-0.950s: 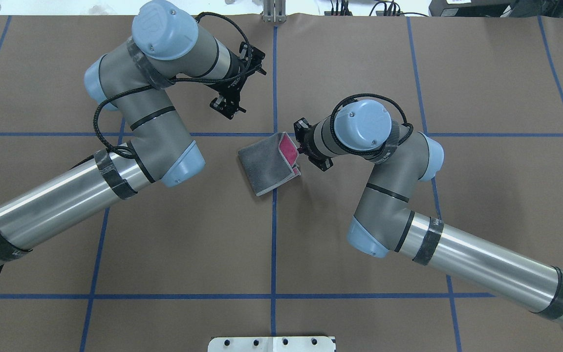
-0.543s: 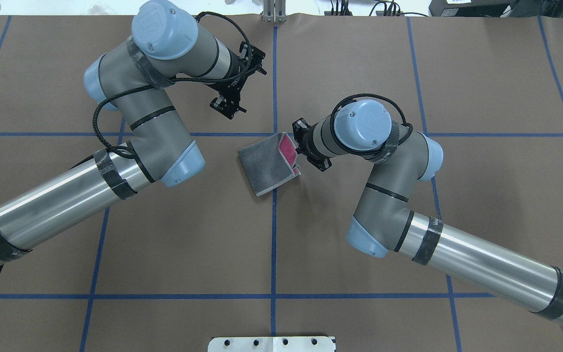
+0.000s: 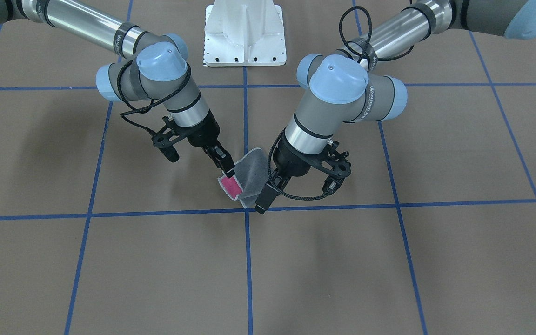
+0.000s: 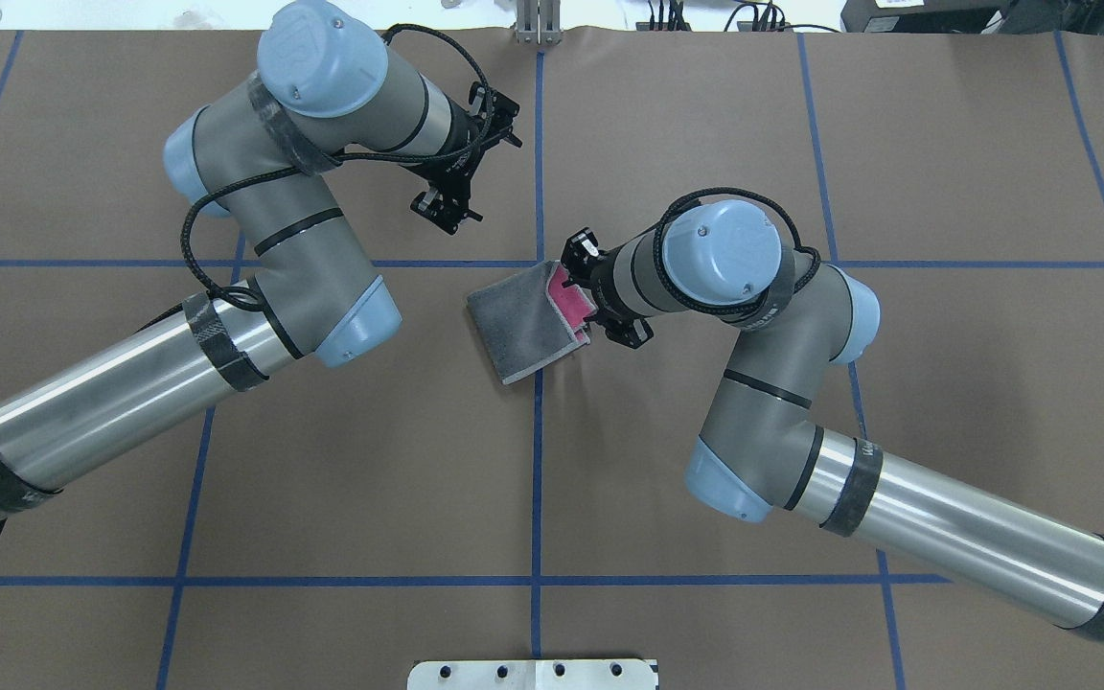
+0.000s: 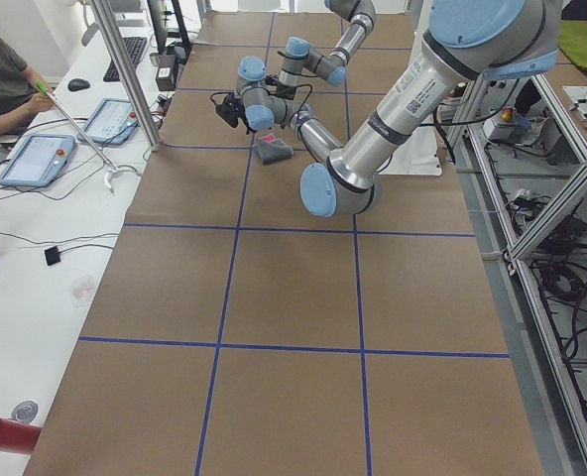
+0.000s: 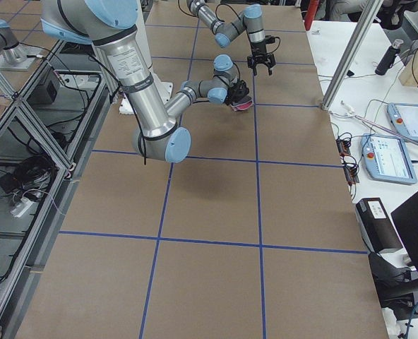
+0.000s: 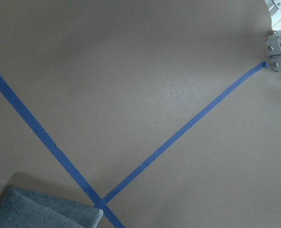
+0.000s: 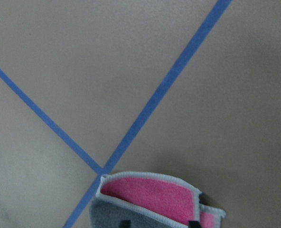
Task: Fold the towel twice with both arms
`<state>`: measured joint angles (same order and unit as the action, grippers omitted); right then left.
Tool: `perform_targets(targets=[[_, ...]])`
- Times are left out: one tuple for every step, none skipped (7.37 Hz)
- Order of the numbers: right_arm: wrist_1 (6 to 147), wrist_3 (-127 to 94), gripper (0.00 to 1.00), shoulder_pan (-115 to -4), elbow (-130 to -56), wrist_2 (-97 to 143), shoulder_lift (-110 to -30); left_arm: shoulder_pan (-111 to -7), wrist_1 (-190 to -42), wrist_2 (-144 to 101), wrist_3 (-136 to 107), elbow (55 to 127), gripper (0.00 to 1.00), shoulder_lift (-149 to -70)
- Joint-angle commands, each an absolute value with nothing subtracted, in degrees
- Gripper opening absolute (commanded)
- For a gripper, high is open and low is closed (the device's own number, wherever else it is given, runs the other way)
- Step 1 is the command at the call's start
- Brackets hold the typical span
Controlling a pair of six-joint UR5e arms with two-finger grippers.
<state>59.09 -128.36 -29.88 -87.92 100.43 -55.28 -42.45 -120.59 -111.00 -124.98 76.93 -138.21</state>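
Observation:
The towel (image 4: 523, 326) lies folded near the table's centre, dark grey face up, with a pink flap (image 4: 566, 292) lifted along its right edge. My right gripper (image 3: 227, 174) is opening at that raised edge; in the right wrist view the pink inside (image 8: 150, 194) shows just ahead of the fingers. In the overhead view the right wrist covers the fingers. My left gripper (image 3: 262, 204) hangs above the table just beyond the towel's far corner (image 7: 45, 211), apart from the cloth. I see it edge-on but it is wide open.
The white pedestal base (image 3: 244, 32) stands at the robot's side of the table. Blue tape lines (image 4: 538, 460) cross the brown table cover. A metal bracket (image 7: 279, 50) sits at the far edge. Operators' desks with tablets (image 5: 36, 159) flank the table.
My right arm has moved a little to the left. The left arm has barely moved.

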Motion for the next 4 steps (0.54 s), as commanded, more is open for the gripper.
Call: perform_targets(targets=[[58.9, -130.6, 0.96, -28.4, -86.7, 97.1, -54.9, -42.5, -120.6, -111.0, -125.0, 77.0, 0.99, -138.2], [59.0, -130.5, 0.93, -28.4, -86.0, 95.7, -54.6, -42.5, -120.6, -111.0, -125.0, 77.0, 0.99, -138.2], [58.8, -130.5, 0.89, -28.3, -84.2, 95.5, -53.6, -42.5, -120.6, -111.0, -125.0, 77.0, 0.99, -138.2], [58.9, -130.4, 0.87, -28.3, -82.6, 94.8, -52.2, -42.5, -120.6, -111.0, -125.0, 77.0, 0.99, -138.2]])
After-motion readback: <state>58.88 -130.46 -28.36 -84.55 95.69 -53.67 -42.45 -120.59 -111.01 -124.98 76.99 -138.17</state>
